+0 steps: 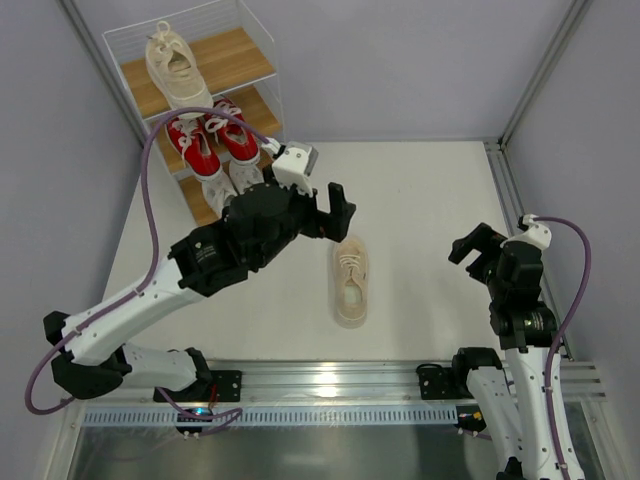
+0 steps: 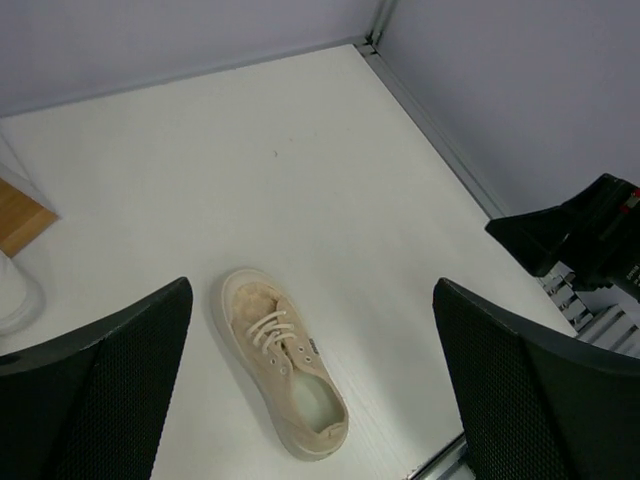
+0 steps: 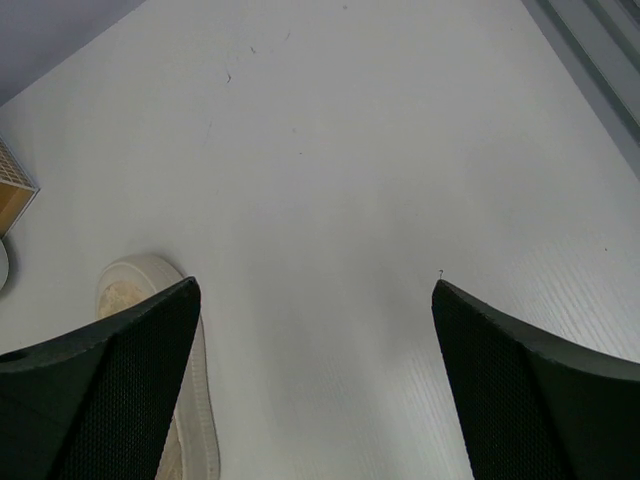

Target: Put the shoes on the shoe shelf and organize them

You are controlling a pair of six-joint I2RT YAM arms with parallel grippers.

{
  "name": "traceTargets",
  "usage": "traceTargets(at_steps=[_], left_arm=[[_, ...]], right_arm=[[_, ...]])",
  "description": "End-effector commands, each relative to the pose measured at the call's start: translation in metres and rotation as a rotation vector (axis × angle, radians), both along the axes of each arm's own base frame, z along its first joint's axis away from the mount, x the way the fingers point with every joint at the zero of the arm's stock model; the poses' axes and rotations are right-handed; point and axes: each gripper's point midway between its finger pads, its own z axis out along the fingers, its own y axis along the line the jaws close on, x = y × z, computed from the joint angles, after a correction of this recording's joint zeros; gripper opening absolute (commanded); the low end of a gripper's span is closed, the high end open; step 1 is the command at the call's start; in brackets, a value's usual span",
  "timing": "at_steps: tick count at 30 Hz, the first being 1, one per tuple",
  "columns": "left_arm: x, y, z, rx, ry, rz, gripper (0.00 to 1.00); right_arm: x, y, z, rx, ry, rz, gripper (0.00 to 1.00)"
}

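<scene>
The task looks nearly finished: five of the six shoes appear to be on the shoe shelf, which stands in the 10 o'clock corner of the desk.

The top tier holds the shelved beige shoe on its left half, and the right half of that board is bare. The middle tier carries the red pair, side by side with heels toward 6 o'clock. On the bottom tier sits the white pair, though the left arm covers much of it, so only the toe ends show and I cannot tell how neatly it is set.

What remains, by my judgement, is the loose beige shoe. It lies upright on the desk a little toward 6 o'clock from the centre, well apart from the shelf, with its toe pointing to 12 o'clock. It belongs beside its partner on the top board.

The left end effector hangs just at 11 o'clock of that shoe. It is released, with its fingers spread wide and nothing between them; its wrist view looks down on the shoe lying on the desk. The right end effector is at 3 o'clock of the shoe, near but not touching, likewise spread wide and empty, with only the shoe's toe at the left edge of its own view.
</scene>
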Motion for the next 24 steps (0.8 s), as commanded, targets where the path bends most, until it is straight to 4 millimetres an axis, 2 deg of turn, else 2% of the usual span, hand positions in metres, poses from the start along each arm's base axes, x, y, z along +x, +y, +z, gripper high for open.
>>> traceTargets(at_steps=[1,2,5,6,8,10,12,13,15,16,18,19,20,22,24], left_arm=[[-0.012,-0.032,-0.010,-0.045,0.028,-0.067,1.00],[-0.018,-0.043,-0.021,-0.019,0.037,-0.084,1.00],[-0.023,-0.058,-0.048,0.025,0.048,-0.089,1.00],[-0.020,-0.060,-0.072,0.069,0.068,-0.058,1.00],[-0.020,-0.059,-0.094,0.111,0.080,0.004,1.00],[-0.017,-0.056,-0.128,0.135,0.129,0.070,1.00],[-0.026,-0.060,-0.148,0.122,0.149,0.095,1.00],[-0.028,-0.058,-0.174,0.137,0.164,0.143,1.00],[-0.044,-0.068,-0.196,0.157,0.158,0.161,1.00],[-0.049,-0.073,-0.218,0.189,0.165,0.184,1.00],[-0.061,-0.075,-0.238,0.250,0.104,0.234,1.00],[-0.070,-0.082,-0.257,0.278,0.097,0.239,1.00],[-0.072,-0.082,-0.262,0.283,0.081,0.255,1.00],[-0.085,-0.095,-0.271,0.261,0.068,0.229,1.00],[-0.087,-0.094,-0.283,0.241,0.065,0.254,1.00]], right_arm=[[0.004,-0.003,0.015,0.002,-0.058,-0.022,0.97],[0.002,-0.003,0.014,0.001,-0.055,-0.025,0.97],[-0.001,-0.005,0.016,0.001,-0.063,-0.037,0.97],[-0.003,-0.006,0.016,-0.001,-0.063,-0.039,0.97],[-0.006,-0.009,0.016,-0.011,-0.052,-0.056,0.97],[-0.008,-0.012,0.017,-0.017,-0.046,-0.069,0.97],[-0.009,-0.013,0.015,-0.022,-0.035,-0.079,0.97],[-0.009,-0.014,0.014,-0.022,-0.033,-0.080,0.97],[-0.007,-0.013,0.011,-0.014,-0.027,-0.082,0.97],[-0.007,-0.012,0.010,-0.008,-0.023,-0.078,0.97],[-0.005,-0.010,0.007,0.004,-0.015,-0.070,0.97],[-0.005,-0.009,0.005,0.006,-0.007,-0.069,0.97],[-0.004,-0.008,0.003,0.008,0.000,-0.065,0.97],[-0.005,-0.009,0.001,0.005,0.005,-0.067,0.97],[-0.005,-0.009,0.000,-0.001,0.007,-0.066,0.97]])
